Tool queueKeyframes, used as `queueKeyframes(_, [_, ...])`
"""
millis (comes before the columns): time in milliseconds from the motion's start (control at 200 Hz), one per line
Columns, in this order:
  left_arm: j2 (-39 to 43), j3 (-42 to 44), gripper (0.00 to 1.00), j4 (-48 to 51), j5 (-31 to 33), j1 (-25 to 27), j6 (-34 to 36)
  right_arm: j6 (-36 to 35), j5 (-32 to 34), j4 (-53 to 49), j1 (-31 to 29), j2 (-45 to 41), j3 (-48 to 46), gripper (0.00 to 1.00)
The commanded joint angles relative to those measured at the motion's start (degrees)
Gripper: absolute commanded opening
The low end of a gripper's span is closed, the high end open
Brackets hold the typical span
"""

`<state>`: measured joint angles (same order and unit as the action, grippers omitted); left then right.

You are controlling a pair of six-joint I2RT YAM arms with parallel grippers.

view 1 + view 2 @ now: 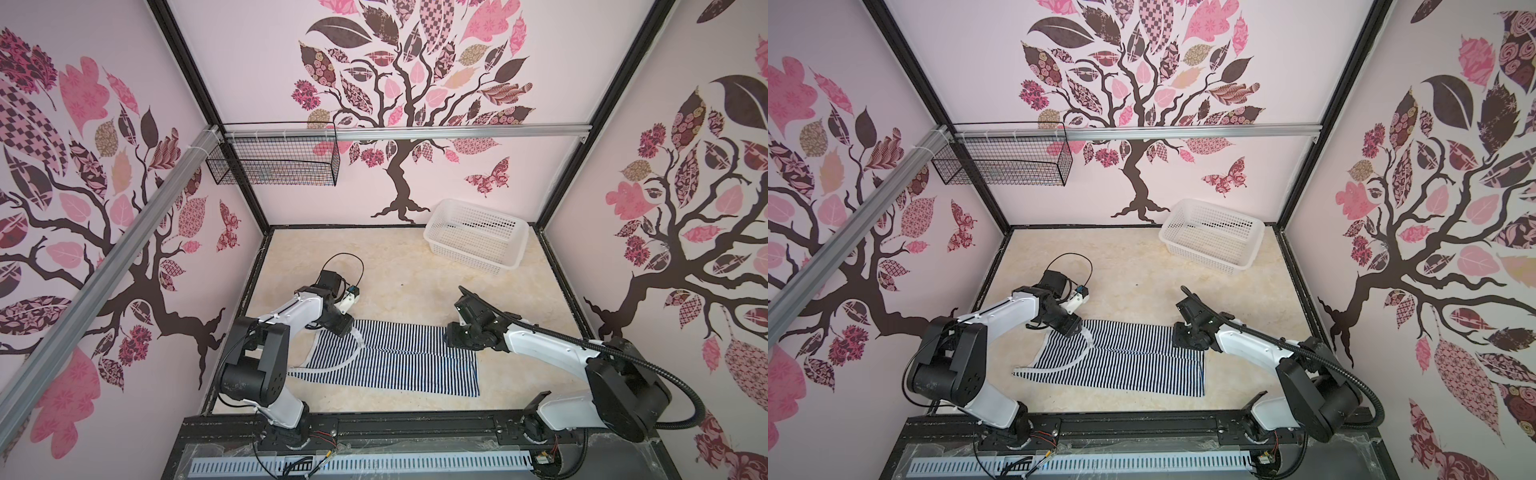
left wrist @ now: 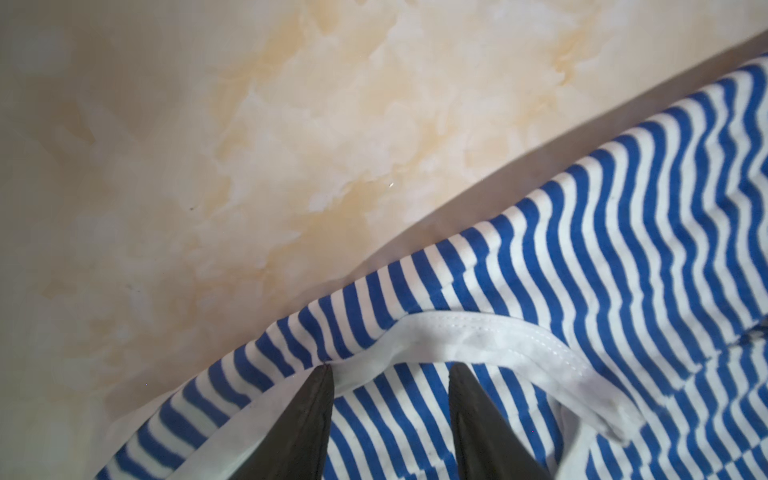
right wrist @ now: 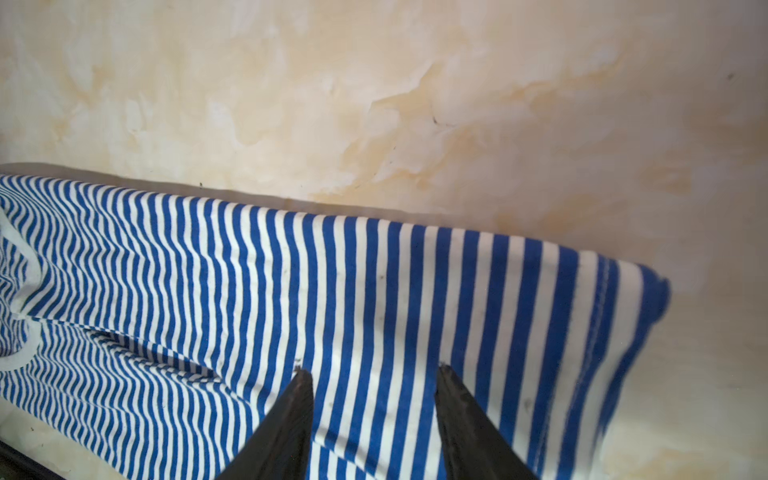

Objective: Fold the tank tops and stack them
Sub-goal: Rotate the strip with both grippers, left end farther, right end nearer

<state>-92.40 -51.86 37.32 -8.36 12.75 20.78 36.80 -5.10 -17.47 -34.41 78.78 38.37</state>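
A navy-and-white striped tank top (image 1: 395,368) (image 1: 1125,368) lies flat on the marble-look table, neck and armholes to the left, hem to the right. Its far strip lies doubled over the rest. My left gripper (image 1: 347,329) (image 1: 1074,327) (image 2: 390,368) is open over the white-edged armhole band (image 2: 478,332) at the far left corner, and one fingertip (image 2: 324,374) touches the band. Over the far right corner, near the hem (image 3: 623,299), my right gripper (image 1: 451,337) (image 1: 1177,339) (image 3: 370,370) stands open above the striped cloth (image 3: 332,291). Neither holds anything.
A white perforated basket (image 1: 473,237) (image 1: 1210,235) sits at the back right of the table. A black wire basket (image 1: 274,160) hangs on the back wall at the left. Bare tabletop (image 1: 395,270) stretches behind the top. Black frame rails edge the table.
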Motion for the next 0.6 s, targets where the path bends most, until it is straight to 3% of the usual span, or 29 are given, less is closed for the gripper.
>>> queueKeyframes(0, [-0.9, -1.3, 0.49, -0.6, -2.3, 0.1, -0.7, -0.5, 0.4, -0.2, 0.1, -1.0, -0.9, 0.51])
queueKeyframes(385, [-10.8, -9.8, 0.51, 2.8, -0.3, 0.1, -1.6, 0.9, -1.2, -0.2, 0.1, -4.7, -5.9, 0.5])
queueKeyframes(590, [-18.9, -22.7, 0.51, 7.1, -0.3, 0.2, -1.2, 3.6, -2.9, 0.9, 0.0, -8.1, -9.1, 0.5])
